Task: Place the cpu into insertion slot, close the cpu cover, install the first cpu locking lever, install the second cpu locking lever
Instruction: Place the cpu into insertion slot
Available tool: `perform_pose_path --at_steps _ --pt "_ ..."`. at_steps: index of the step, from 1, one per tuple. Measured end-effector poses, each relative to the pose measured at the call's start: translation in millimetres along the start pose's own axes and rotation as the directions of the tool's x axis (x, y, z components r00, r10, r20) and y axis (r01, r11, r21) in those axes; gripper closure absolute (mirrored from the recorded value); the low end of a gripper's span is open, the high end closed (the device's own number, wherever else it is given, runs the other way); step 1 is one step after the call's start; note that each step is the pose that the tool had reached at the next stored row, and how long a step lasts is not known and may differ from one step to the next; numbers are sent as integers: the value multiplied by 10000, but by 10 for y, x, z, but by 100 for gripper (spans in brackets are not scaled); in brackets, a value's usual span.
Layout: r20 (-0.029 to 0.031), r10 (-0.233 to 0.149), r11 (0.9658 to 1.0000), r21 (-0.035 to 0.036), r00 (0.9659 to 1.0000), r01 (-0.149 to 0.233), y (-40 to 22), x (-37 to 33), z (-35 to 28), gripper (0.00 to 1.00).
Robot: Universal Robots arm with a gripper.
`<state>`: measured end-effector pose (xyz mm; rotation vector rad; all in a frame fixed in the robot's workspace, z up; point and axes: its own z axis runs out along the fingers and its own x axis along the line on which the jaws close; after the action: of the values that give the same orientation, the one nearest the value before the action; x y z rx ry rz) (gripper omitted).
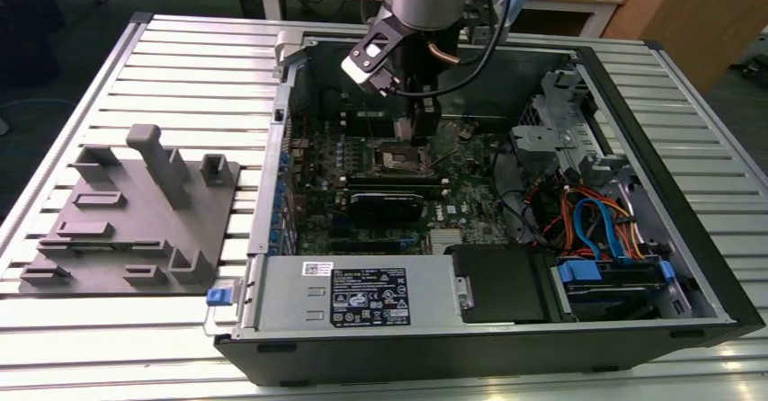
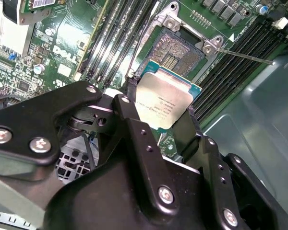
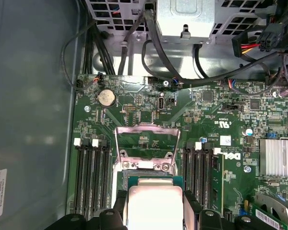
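Note:
My gripper [image 2: 158,114] is shut on the cpu [image 2: 165,98], a flat square chip with a silver-grey top, gripped by two opposite edges. The chip hangs tilted just above the insertion slot [image 2: 175,57], whose dark contact field lies bare inside its silver rim. In the first wrist view the cpu [image 3: 154,203] sits between the black fingers [image 3: 116,211], and the cpu cover [image 3: 145,127] stands swung open beyond the socket. A thin metal locking lever [image 2: 245,56] sticks out sideways, unlatched. In the exterior view the gripper [image 1: 418,129] hovers over the slot [image 1: 397,158] inside the open computer case.
Long black memory slots [image 2: 113,33] flank the socket on both sides. A finned heat sink [image 3: 277,155] and cable bundles [image 3: 158,43] lie nearby. The case walls [image 1: 288,104] enclose the board. A grey fixture [image 1: 132,212] stands at the exterior view's left.

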<state>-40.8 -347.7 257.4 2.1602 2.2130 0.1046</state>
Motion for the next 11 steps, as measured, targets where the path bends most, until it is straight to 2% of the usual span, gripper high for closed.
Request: perform_pose_path --at_steps 6,11 --pt "-6 0 10000 -3 10000 0 0 1 6 46" --pt "-2 0 10000 -4 10000 0 -25 8 79 46"
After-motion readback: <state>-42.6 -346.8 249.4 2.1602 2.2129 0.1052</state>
